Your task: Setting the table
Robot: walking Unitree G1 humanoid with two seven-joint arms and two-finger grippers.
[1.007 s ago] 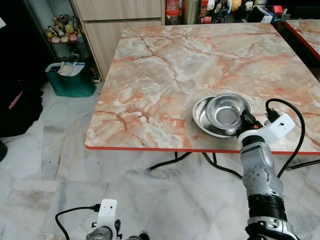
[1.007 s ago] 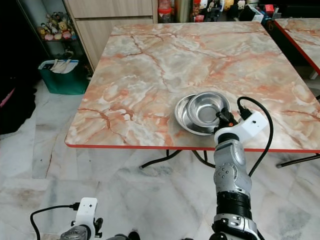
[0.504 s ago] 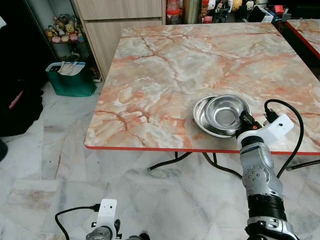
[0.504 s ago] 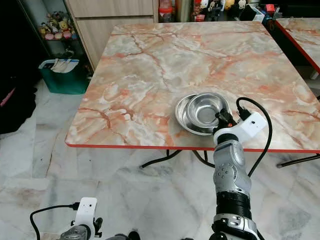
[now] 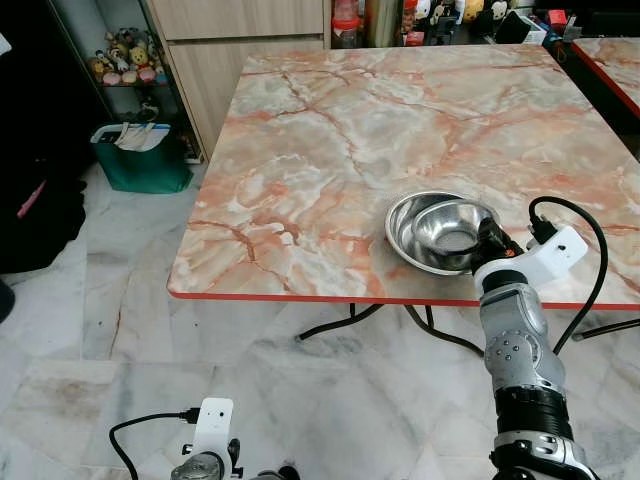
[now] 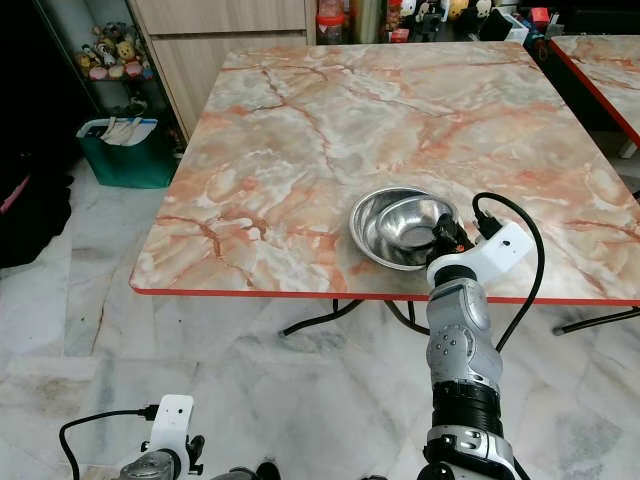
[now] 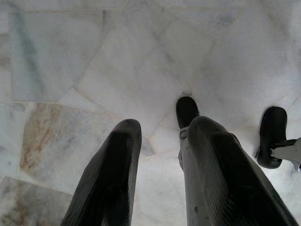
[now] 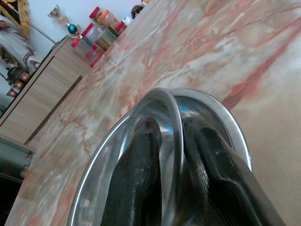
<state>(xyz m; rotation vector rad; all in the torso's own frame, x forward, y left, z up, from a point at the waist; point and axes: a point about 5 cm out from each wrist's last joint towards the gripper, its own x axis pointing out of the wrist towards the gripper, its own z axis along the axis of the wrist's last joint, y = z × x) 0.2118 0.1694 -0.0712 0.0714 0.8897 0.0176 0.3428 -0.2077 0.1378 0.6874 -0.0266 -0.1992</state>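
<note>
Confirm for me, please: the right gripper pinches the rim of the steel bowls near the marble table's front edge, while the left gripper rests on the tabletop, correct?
Not quite. The left gripper is not on the tabletop; the left wrist view shows it hanging over the marble floor. The rest holds: the right gripper pinches the rim of the steel bowls near the marble table's front edge.

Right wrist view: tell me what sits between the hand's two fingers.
The rim of the inner steel bowl, nested in the outer bowl, between the right hand's fingers.

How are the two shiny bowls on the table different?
The inner bowl is smaller and tilted; the outer bowl is wider and sits on the marble table. The right gripper pinches the inner bowl's rim; the outer bowl is not gripped. Both are shiny steel, nested together.
</note>
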